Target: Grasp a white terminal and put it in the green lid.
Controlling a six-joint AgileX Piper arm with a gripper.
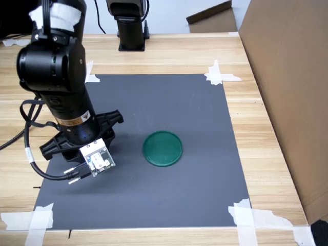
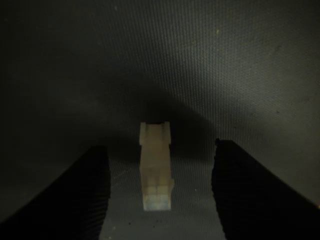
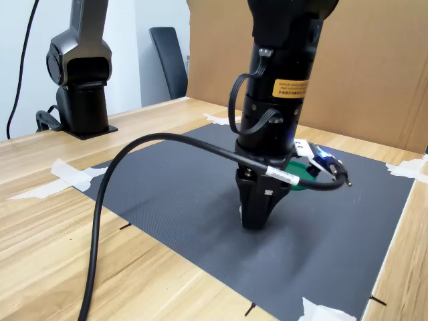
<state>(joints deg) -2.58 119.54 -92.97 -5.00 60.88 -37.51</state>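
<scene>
End effector [image 1: 77, 148] lowered onto grey mat [image 1: 205, 128], well apart from green lid [image 1: 162, 148] toward the first exterior view's left. Wrist view: fingers [image 2: 80, 195] spread apart, white terminal [image 2: 156, 167] lying between, untouched. Second exterior view: green lid [image 3: 302, 172] mostly hidden behind the arm.
</scene>
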